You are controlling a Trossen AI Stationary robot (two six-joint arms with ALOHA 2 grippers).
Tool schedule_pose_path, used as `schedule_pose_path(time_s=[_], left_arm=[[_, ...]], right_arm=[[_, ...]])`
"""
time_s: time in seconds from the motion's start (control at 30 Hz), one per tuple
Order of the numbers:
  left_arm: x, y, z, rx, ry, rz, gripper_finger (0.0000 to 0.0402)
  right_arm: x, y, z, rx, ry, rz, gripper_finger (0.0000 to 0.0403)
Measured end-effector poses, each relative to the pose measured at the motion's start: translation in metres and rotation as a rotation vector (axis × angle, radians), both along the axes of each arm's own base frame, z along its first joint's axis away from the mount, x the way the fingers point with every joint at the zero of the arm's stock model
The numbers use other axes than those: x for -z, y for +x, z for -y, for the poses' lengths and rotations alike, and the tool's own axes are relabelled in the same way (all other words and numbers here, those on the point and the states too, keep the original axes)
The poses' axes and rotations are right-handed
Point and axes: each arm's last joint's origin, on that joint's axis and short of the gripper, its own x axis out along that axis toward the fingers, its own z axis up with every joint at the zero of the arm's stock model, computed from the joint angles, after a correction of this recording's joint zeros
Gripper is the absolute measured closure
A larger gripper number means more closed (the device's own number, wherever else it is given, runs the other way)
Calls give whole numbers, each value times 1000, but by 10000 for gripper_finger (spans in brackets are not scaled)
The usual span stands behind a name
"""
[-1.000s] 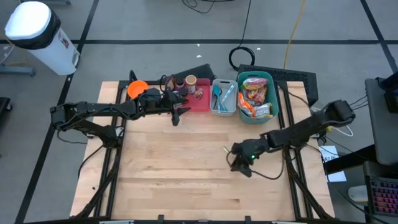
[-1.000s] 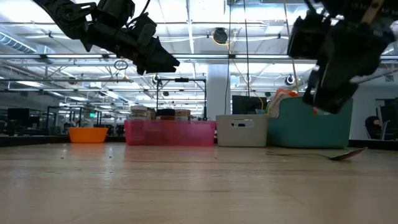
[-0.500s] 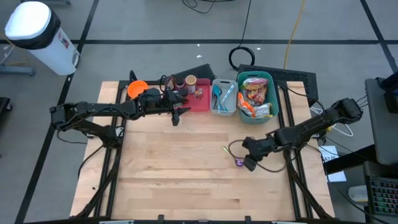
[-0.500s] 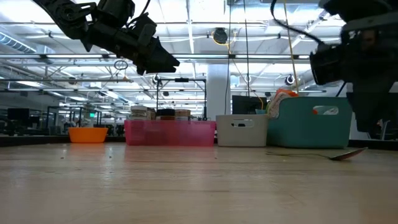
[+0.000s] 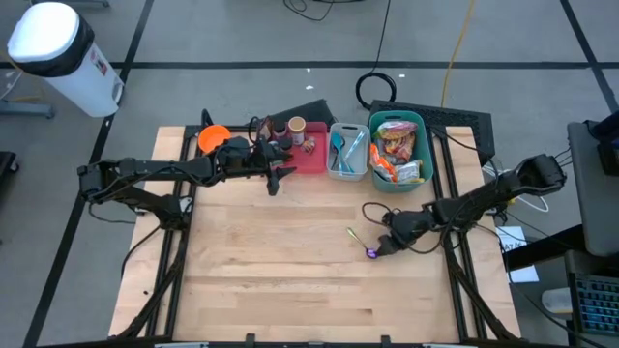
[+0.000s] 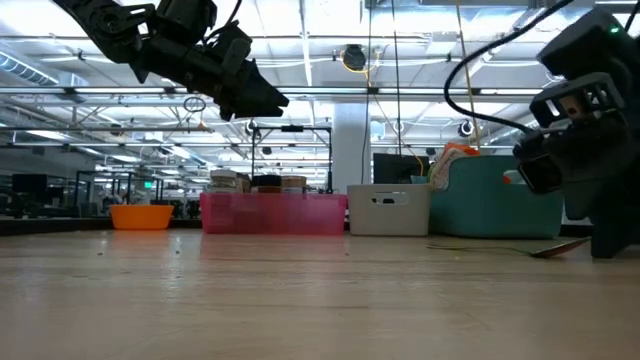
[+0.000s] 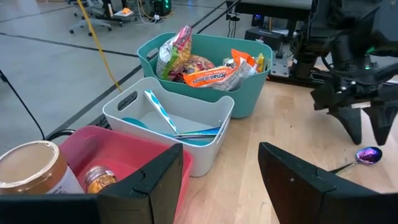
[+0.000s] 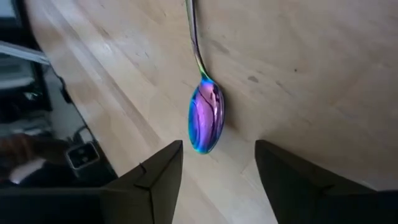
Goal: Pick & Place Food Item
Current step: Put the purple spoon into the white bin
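Iridescent spoon [image 5: 361, 244] lying free on table [image 5: 261, 280], right gripper [image 5: 386, 241] just beside its bowl w/ fingers apart, left gripper [image 5: 280, 178] fingers apart near pink bin [image 5: 311, 158].

I see a pale matt wooden plank worktop [image 5: 271, 261], an iridescent purple polished metal spoon [image 8: 206, 118], smooth plastic teal [image 7: 249, 93], white [image 7: 199, 146] and pink bins [image 7: 118, 158], and glossy crinkled snack packets [image 7: 214, 76].

Pink bin [image 7: 118, 163] contents partly hidden

Bright overhead light; wrist foregrounds perhaps blurred.
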Motion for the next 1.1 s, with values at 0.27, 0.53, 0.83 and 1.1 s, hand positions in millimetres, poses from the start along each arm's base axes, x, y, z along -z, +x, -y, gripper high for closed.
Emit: schedule_pose_path(time_s=[0.27, 0.53, 0.83, 1.1], left_arm=[[0, 0, 0, 0, 0, 0, 188], [0, 0, 0, 1, 1, 1, 188], [0, 0, 0, 0, 0, 0, 188], [0, 0, 0, 0, 0, 0, 188]], right_arm=[[10, -4, -3, 54, -2, 49, 224], [14, 13, -9, 25, -42, 13, 242], [18, 15, -10, 14, -66, -4, 296], [17, 18, -8, 29, -142, 55, 396]])
